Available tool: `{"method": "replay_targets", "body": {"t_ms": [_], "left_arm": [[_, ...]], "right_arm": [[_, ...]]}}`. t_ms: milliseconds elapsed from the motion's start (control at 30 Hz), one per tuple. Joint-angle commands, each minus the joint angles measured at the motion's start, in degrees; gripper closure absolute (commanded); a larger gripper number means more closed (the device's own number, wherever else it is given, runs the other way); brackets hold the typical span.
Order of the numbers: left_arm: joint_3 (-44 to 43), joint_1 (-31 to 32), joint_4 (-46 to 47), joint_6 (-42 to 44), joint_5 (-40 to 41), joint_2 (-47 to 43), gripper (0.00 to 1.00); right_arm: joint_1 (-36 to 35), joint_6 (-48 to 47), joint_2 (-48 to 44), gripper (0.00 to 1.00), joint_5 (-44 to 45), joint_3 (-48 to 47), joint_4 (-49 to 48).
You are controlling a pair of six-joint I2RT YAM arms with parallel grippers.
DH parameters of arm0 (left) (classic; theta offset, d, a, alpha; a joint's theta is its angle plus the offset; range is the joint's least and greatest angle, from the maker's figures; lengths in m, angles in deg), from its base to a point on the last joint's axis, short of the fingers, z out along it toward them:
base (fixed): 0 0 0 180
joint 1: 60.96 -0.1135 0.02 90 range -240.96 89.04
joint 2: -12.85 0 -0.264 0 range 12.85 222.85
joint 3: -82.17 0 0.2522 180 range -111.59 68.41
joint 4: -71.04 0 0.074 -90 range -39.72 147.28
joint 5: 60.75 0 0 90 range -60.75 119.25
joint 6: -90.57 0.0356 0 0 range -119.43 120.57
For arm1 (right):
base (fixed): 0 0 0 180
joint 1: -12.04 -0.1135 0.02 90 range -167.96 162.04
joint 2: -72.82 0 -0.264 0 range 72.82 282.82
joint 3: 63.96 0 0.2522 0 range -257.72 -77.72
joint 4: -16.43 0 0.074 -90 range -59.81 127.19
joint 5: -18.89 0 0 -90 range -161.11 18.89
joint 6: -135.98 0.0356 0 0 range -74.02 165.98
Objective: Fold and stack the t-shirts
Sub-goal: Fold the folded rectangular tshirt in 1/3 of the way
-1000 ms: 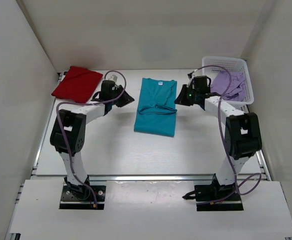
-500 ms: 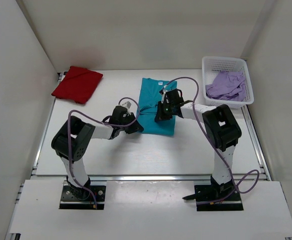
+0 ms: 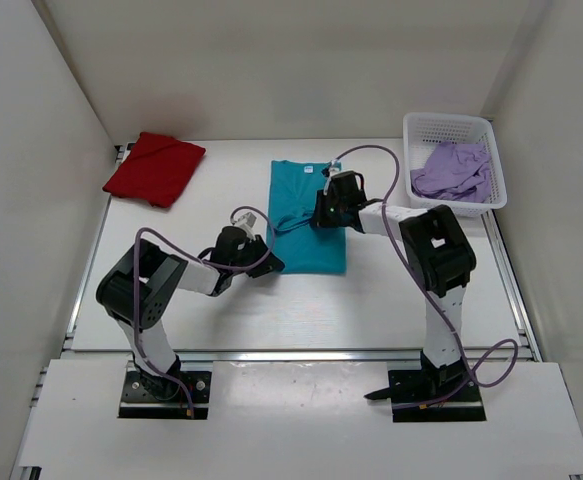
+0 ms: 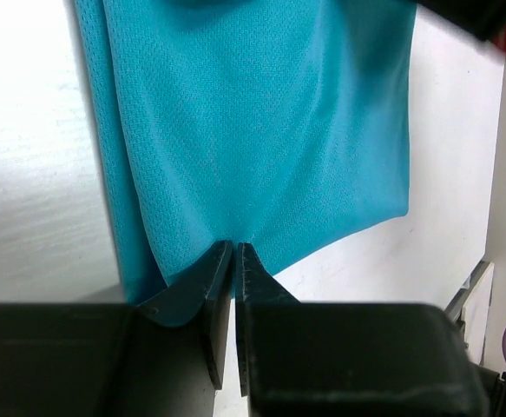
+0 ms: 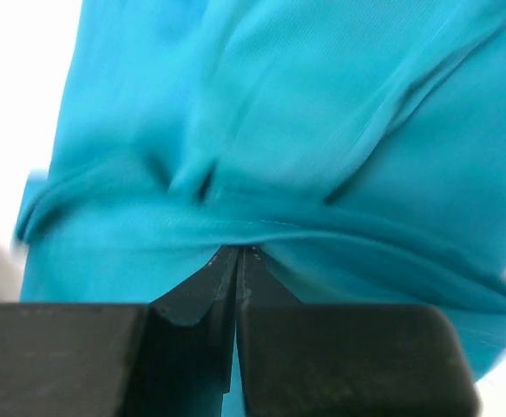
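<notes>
— Teal shirt point(image 3: 306, 240): where does it lie?
— On the table point(image 3: 391, 295), about the middle and a little to the back, with its length running from front to back. It is rumpled, and a ridge of cloth crosses it halfway up.
— And the others?
— The basket point(image 3: 449, 121) stands in the back right corner with the purple shirt point(image 3: 453, 168) bunched inside. The red shirt point(image 3: 154, 167) lies folded in the back left corner, well apart from both arms.
— What is the left gripper point(image 3: 273, 262) doing?
— It sits low at the teal shirt's near left corner. In its wrist view the fingers point(image 4: 220, 287) are pressed together, and the hem is pinched at their tips.
— The right gripper point(image 3: 318, 216)?
— It is down on the shirt at the ridge, right of the middle. Its wrist view is blurred, but the fingers point(image 5: 254, 282) meet with no gap and nip a fold of teal cloth at the tips.
</notes>
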Motion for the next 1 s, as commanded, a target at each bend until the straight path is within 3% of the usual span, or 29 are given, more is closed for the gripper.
{"method": "replay_targets", "body": {"t_ms": [0, 200, 267, 367, 433, 500, 733, 867, 967], "left_arm": [[2.46, 0.25, -4.6, 1.46, 0.17, -2.02, 0.81], [3.34, -0.01, -5.65, 1.63, -1.77, -7.37, 0.8], [3.78, 0.08, -6.44, 1.55, -1.94, -9.66, 0.79], [4.39, -0.1, -6.27, 1.11, -1.06, -13.36, 0.78], [4.66, -0.71, -6.53, 1.2, -1.06, -15.29, 0.78], [4.92, -1.24, -7.06, 1.55, -1.33, -15.82, 0.78], [8.09, -4.23, -8.29, 1.46, -1.59, -18.81, 0.78], [10.99, -5.45, -9.52, 1.81, -1.06, -21.53, 0.73], [12.04, -6.42, -11.1, 3.39, -0.71, -23.11, 0.63]], "right_arm": [[1.87, 0.08, 2.51, 0.99, 2.56, -6.44, -4.26], [3.72, -0.45, 7.27, 1.0, 0.1, -20.68, 1.71], [3.81, -0.37, 6.04, 1.0, -0.61, -20.53, 4.0], [3.11, 0.51, -1.75, 1.0, -0.17, -12.04, 2.34], [2.94, 3.66, -5.54, 1.0, -5.77, -2.38, -4.14], [1.62, 4.38, -6.97, 1.0, -8.42, 0.47, -5.49], [-2.25, 3.06, 2.78, 1.0, -18.8, -11.81, 1.72], [-2.78, 4.55, 9.36, 1.0, -20.47, -18.66, 4.6], [-3.31, 4.3, 12.88, 1.0, -19.52, -22.88, 6.28]]}}
